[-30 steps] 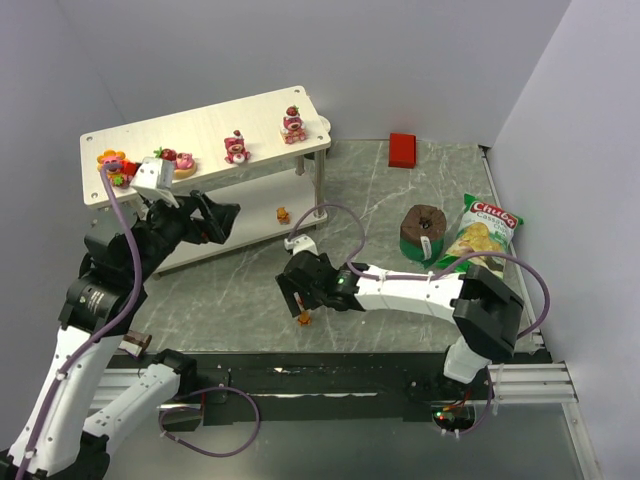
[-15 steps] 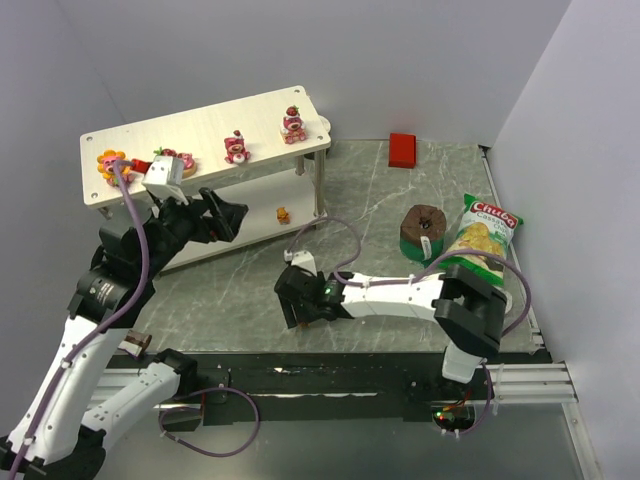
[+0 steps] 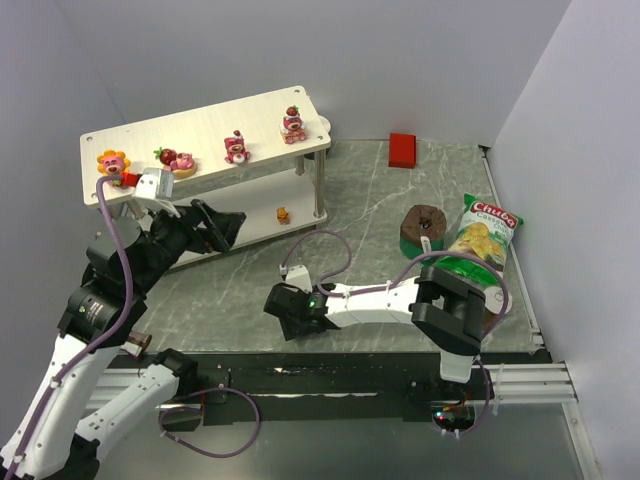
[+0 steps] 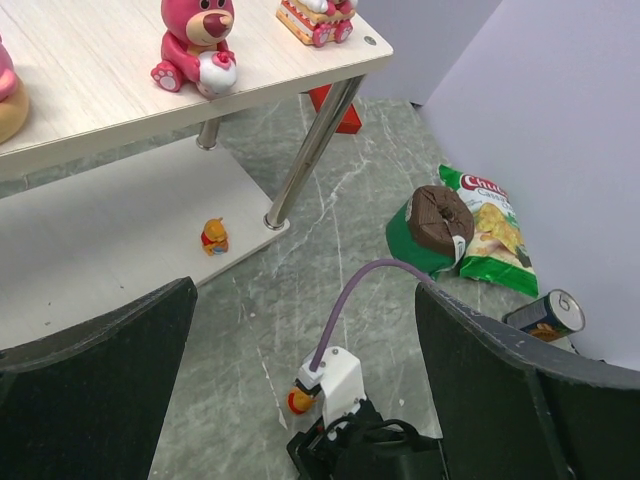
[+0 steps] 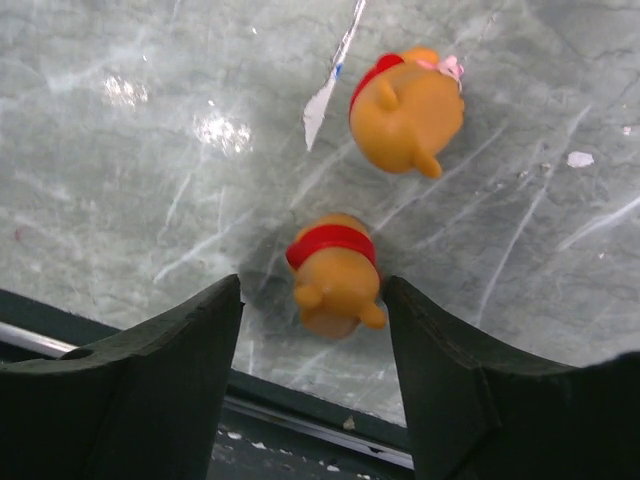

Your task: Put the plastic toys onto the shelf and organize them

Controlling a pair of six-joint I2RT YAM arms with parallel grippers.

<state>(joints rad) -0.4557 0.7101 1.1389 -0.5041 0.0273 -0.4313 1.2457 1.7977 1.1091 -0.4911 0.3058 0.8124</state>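
Orange marks our target. From above, the right pincer (image 3: 287, 312) sits low at the tabletop's (image 3: 380, 195) 6 o'clock edge. The left pincer (image 3: 222, 225) hangs spread before the shelf (image 3: 200, 132).

In the left wrist view, one small bear (image 4: 212, 237) stands on the lower board (image 4: 100, 260).

In the right wrist view, the fingers (image 5: 160, 370) straddle another orange bear (image 5: 338, 278) without pinching it yet. Its twin (image 5: 405, 108) lies at 1 o'clock. We would centre on the bear, close gently and lift straight.

Since a second ago the right arm has slid nearer the edge. The left arm has barely moved beside the flower-faced toy (image 3: 113, 163).
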